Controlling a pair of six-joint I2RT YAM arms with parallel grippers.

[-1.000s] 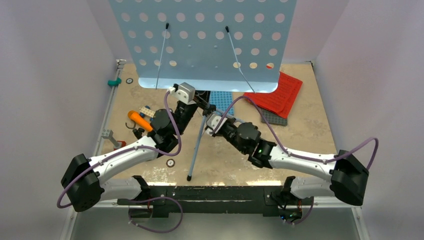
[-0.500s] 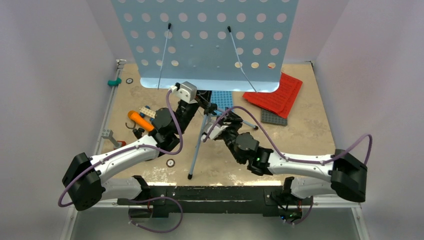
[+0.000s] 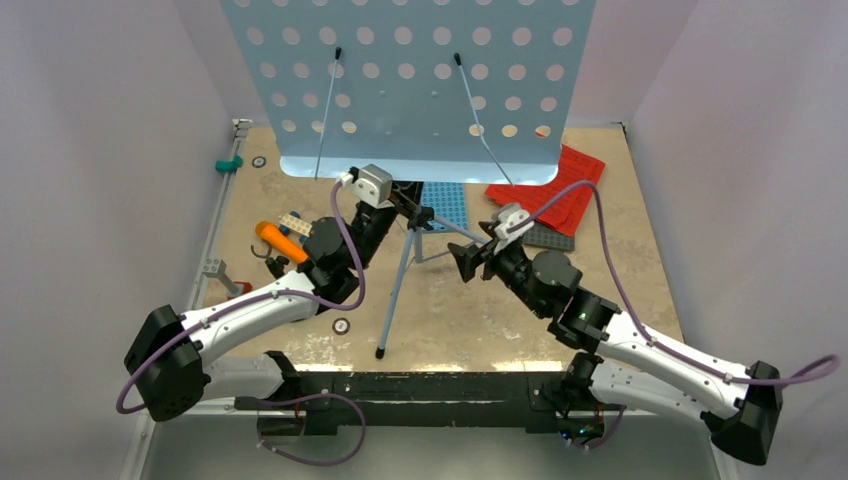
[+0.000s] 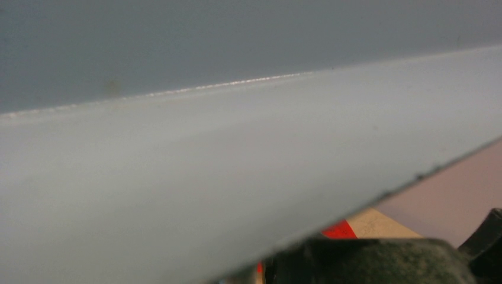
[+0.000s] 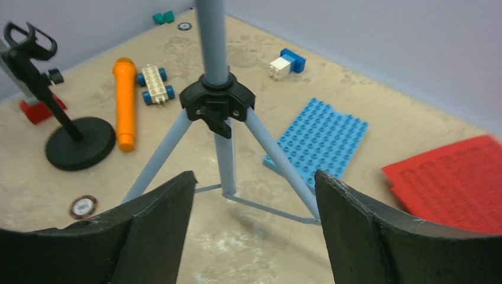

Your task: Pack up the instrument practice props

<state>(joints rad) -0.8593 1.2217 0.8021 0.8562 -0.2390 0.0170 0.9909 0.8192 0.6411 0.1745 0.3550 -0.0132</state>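
The pale-blue perforated music stand [image 3: 410, 80] stands upright mid-table on grey tripod legs [image 5: 228, 148]. My left gripper [image 3: 395, 208] is shut on its pole just above the black collar [image 5: 216, 100], and its wrist view shows mostly the desk's underside [image 4: 207, 177]. My right gripper [image 5: 254, 176] is open, to the right of the tripod and apart from it. The orange microphone [image 5: 124, 103] lies flat beside its black round-based stand [image 5: 80, 142]. Red sheets [image 3: 555, 190] lie at the back right.
A blue studded plate [image 5: 319, 139] lies behind the tripod, and a grey plate [image 3: 548, 235] lies under the red sheets. A small wheeled car [image 5: 155, 83] sits by the microphone. A white-and-blue brick [image 5: 287, 64], a green piece [image 3: 230, 163] and small discs [image 3: 341, 325] are scattered about.
My right gripper opened and drew back to the right. The tripod legs shifted slightly. The left arm has stayed on the pole.
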